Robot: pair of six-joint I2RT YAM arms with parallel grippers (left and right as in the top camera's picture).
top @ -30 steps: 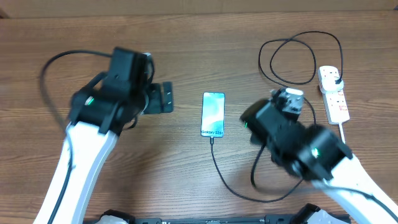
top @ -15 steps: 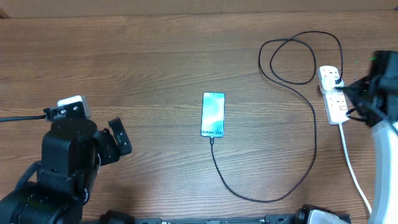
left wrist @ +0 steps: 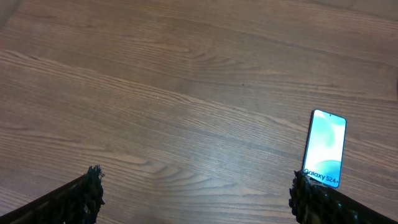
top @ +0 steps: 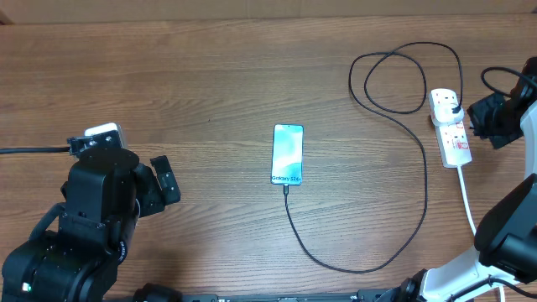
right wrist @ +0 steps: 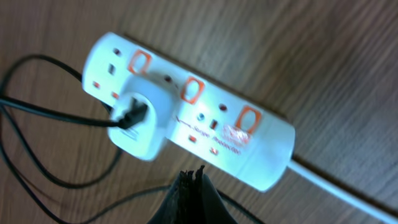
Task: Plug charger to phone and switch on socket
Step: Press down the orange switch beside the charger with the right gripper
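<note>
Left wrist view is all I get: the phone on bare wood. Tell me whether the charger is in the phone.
Observer: Overhead, the charger's tip meets the phone's bottom edge.
Operator: Follow it to the other end.
Observer: It ends at a white plug seated in the socket.
Operator: Report the right gripper.
Observer: The right gripper hangs beside the socket, fingers together. I cannot tell whether the switch is on.

Overhead looks down; left wrist shares the phone [left wrist: 324, 148], right wrist the socket [right wrist: 211, 134], close.
</note>
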